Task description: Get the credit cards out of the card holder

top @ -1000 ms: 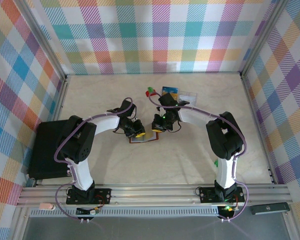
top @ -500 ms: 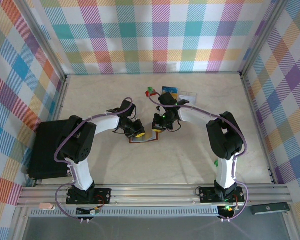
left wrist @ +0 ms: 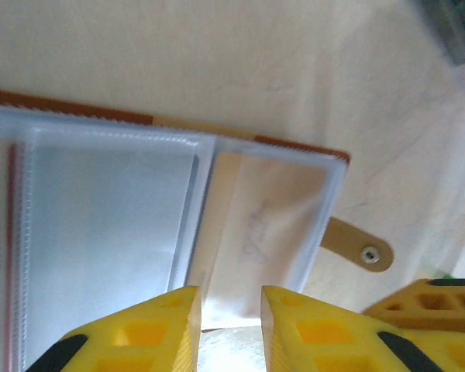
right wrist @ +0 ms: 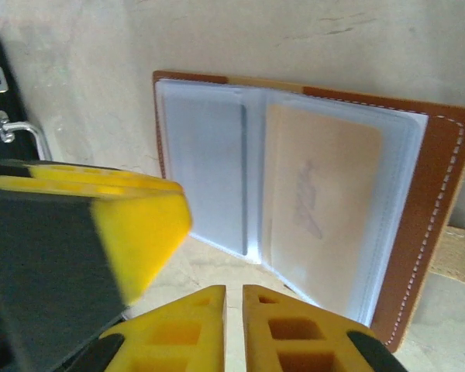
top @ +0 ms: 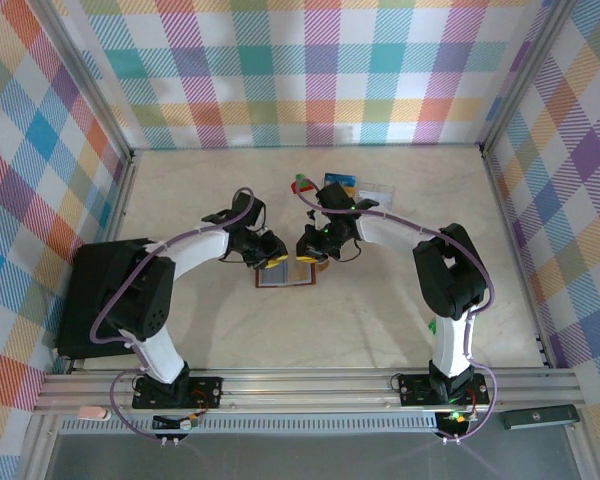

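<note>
Two hands are hovering over an open card holder (top: 286,276) on a pale counter (top: 380,310).

Checked walls (top: 310,70) in many colours are enclosing the marbled counter, and the card holder is lying flat mid-counter between the left hand (top: 271,262) and the right hand (top: 307,253). The wrist views are showing what the top view is not: clear sleeves (right wrist: 217,167) holding a tan card (right wrist: 325,209), and a snap strap (left wrist: 360,246). The left hand (left wrist: 228,306) is standing narrowly parted at the sleeve edge; the right hand (right wrist: 233,306) is nearly closed, gripping nothing visible. Since the earlier frame, both hands are sitting slightly higher.
</note>
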